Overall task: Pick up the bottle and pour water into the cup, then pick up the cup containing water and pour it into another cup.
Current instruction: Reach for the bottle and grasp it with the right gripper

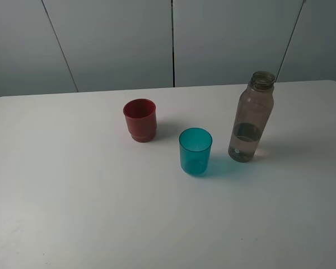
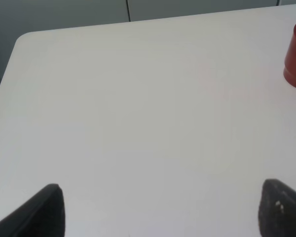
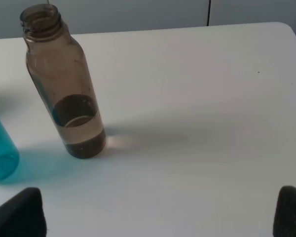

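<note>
Bottle (image 1: 251, 120) upright on tabletop (image 1: 73, 213), right of teal cup (image 1: 195, 150), on far side of wide, empty right claw (image 3: 155, 217), left claw (image 2: 163, 212) wide

Soft, even light fell bright on the white tabletop (image 1: 73, 213), without glare. The bottle (image 1: 251, 120) threw a faint shadow toward the right edge; the cup (image 1: 195, 150) cast a teal tint. Wrist views showed blurred dark fingertips (image 2: 45, 213)

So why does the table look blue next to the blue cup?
Exterior high view: light passing through the teal cup tints its shadow on the table. Right wrist view: same teal glow, plus a pale bright spot beside the bottle.
</note>
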You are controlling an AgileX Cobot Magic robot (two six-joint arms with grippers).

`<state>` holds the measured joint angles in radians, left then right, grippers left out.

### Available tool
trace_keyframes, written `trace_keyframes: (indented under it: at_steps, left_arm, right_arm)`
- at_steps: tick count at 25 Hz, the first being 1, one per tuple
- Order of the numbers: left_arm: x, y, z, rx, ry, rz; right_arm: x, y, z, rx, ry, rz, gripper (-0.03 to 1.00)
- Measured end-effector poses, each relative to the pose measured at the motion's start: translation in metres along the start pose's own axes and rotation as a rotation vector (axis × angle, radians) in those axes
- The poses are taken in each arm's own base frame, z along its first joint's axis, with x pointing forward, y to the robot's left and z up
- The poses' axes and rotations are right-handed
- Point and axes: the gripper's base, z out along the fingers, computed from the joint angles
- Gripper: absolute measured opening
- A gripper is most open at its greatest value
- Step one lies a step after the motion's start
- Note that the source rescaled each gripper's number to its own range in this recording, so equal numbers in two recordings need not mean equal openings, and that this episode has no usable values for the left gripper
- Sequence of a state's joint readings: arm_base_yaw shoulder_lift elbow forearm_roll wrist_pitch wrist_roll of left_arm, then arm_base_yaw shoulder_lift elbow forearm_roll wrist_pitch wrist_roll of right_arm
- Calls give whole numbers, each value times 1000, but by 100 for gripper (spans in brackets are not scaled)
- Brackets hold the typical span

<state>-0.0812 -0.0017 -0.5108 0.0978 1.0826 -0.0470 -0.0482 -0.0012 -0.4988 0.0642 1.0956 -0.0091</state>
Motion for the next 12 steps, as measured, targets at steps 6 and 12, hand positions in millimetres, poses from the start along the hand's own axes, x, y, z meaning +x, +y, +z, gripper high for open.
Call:
trace_keyframes:
  at_steps: [6, 12]
  left_arm:
    - [0, 0, 0, 0, 0, 0]
    - [0, 0, 0, 0, 0, 0]
  right_arm:
    - [0, 0, 0, 0, 0, 0, 100]
    - [0, 0, 0, 0, 0, 0, 100]
